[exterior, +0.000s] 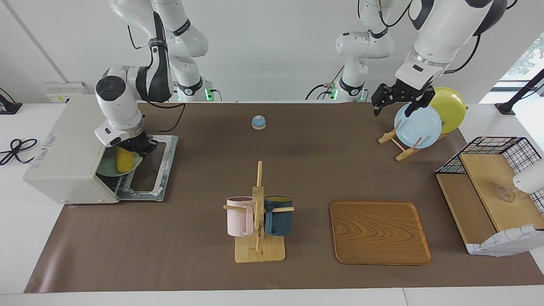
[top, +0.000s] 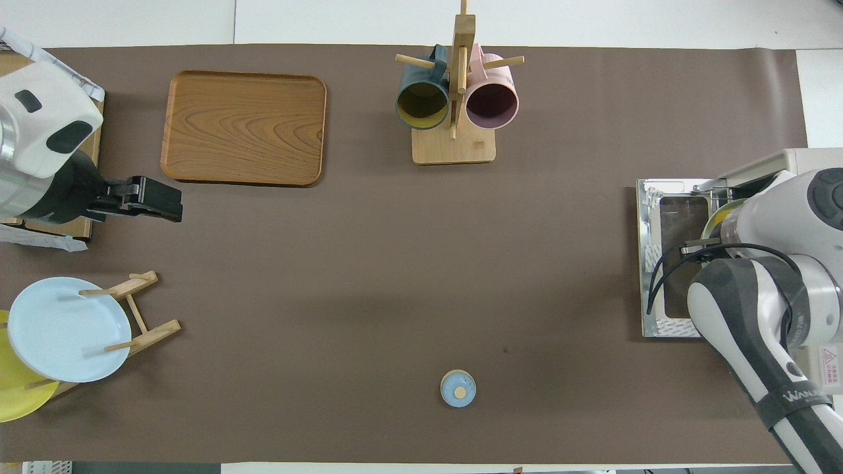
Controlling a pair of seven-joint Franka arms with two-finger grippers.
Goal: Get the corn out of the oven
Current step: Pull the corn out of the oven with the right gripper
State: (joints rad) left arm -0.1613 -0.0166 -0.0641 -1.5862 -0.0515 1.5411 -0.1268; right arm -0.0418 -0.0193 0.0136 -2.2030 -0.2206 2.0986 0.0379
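The off-white oven (exterior: 63,157) stands at the right arm's end of the table, and its glass door (exterior: 148,170) lies open flat on the mat. The yellow corn (exterior: 124,161) rests on a green plate (exterior: 106,170) in the oven's mouth. My right gripper (exterior: 138,148) is down at the mouth, right at the corn's upper end. In the overhead view the right arm covers the oven's (top: 790,161) mouth and hides the corn. My left gripper (exterior: 393,102) is open and empty, raised over the mat between the plate rack and the wooden tray, and the left arm waits.
A wooden rack holds a blue plate (exterior: 414,127) and a yellow plate (exterior: 450,108). A mug tree (exterior: 258,212) carries a pink and a dark blue mug. A wooden tray (exterior: 378,231), a small blue knob-topped lid (exterior: 259,122) and a wire shelf (exterior: 488,182) are also on the table.
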